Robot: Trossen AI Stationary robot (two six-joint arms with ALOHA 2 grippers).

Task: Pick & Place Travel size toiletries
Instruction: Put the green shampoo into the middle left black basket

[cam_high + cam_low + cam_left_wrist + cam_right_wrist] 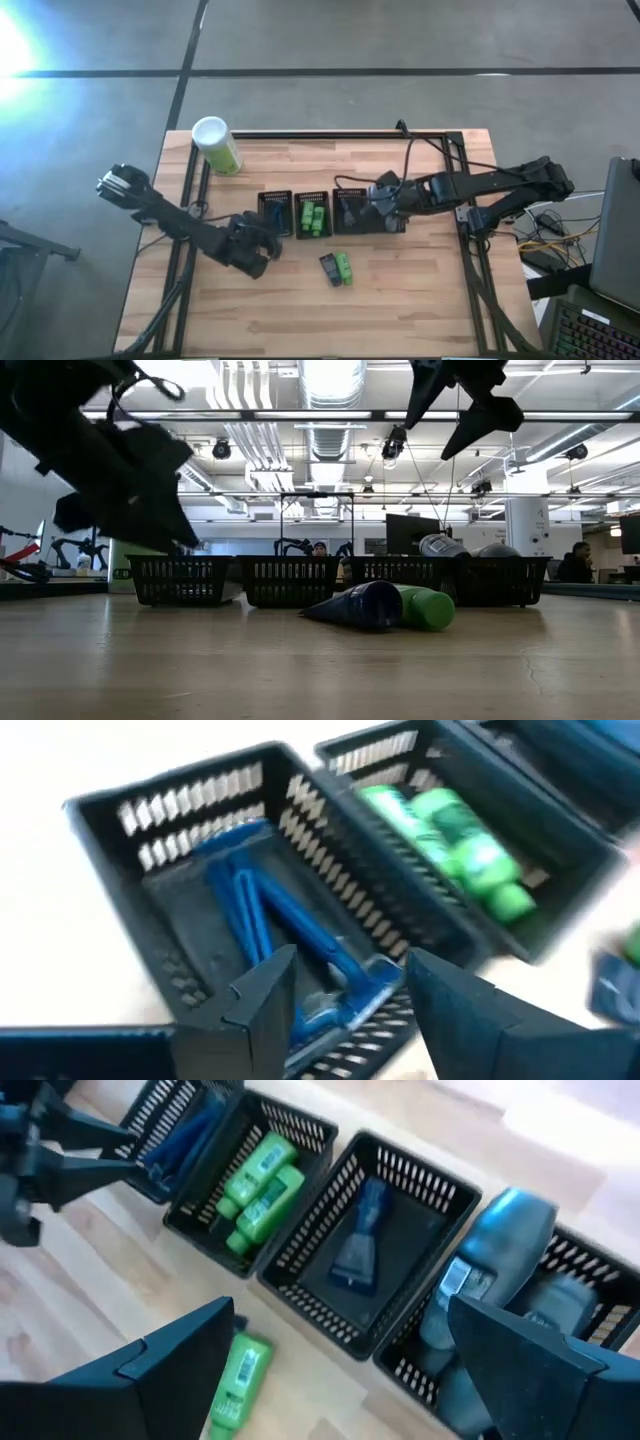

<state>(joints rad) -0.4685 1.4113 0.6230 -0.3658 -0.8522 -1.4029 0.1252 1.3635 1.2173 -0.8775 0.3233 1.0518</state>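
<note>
Four black mesh trays stand in a row across the middle of the wooden desk. The left pincer hangs over the near end of the leftmost tray, its two fingers parted with nothing between them. Directly below it in that tray lie the blue razors, flat on the bottom, their long handles running along the tray's length and their heads at the end under the pincer.

The next tray holds bright green tubes lying side by side along the tray's long axis. The third tray carries one dark blue flat tube, also lying lengthwise. The fourth tray is filled with grey-blue tubes that stick up above its rim.

The right pincer hovers above the third and fourth trays, its fingers spread wide and empty.

Two items rest loose on the desk in front of the trays, touching each other: a dark tube and a green tube, lying parallel, their long axes running from the trays toward the desk's front edge.

A tall green canister with a white cap stands near the desk's far left corner.
</note>
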